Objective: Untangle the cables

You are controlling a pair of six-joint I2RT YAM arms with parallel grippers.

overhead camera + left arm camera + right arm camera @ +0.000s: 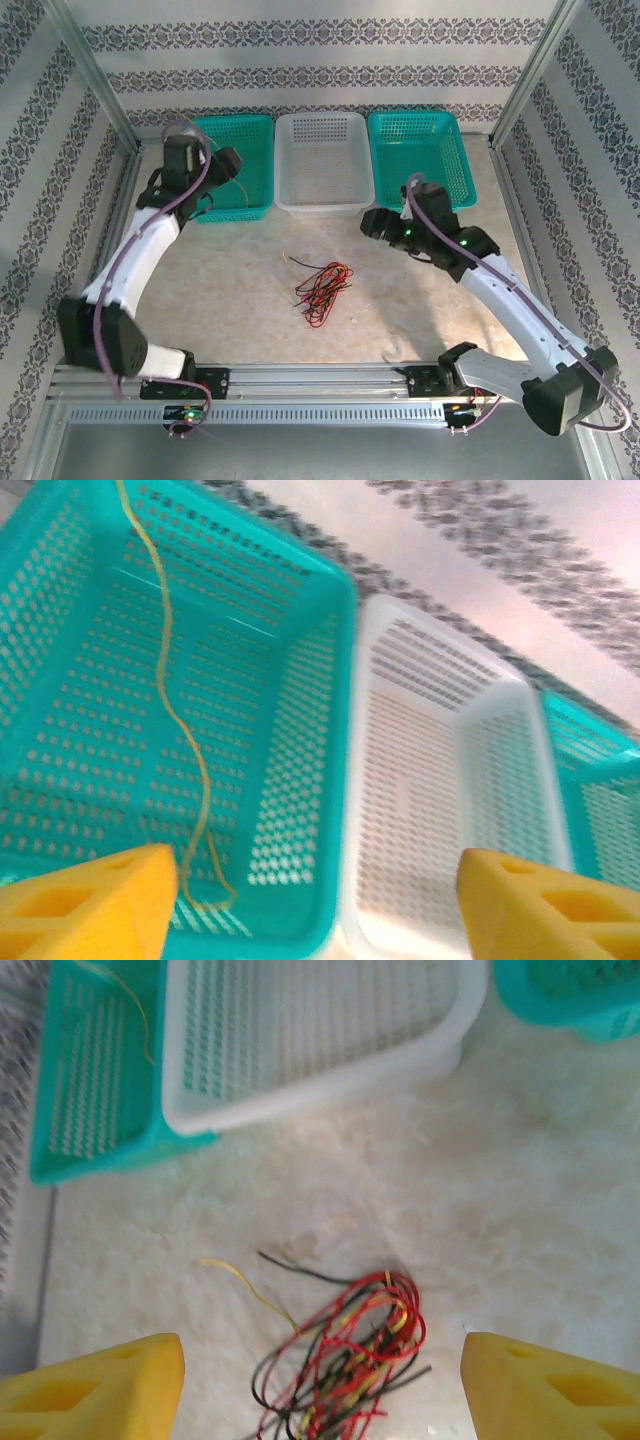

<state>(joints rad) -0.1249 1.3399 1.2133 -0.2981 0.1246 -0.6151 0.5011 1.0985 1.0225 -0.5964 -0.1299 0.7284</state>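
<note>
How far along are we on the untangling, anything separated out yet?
Done: one yellow cable lies alone in the left teal basket. In hand: nothing; the left gripper is open over that basket, and the right gripper hangs open above the tangle. Left: that tangle of red, black and yellow cables on the table is not yet separated.

The tangled cables (345,1350) run off the right wrist view's bottom edge, the yellow cable (163,660) off the left's top.
</note>
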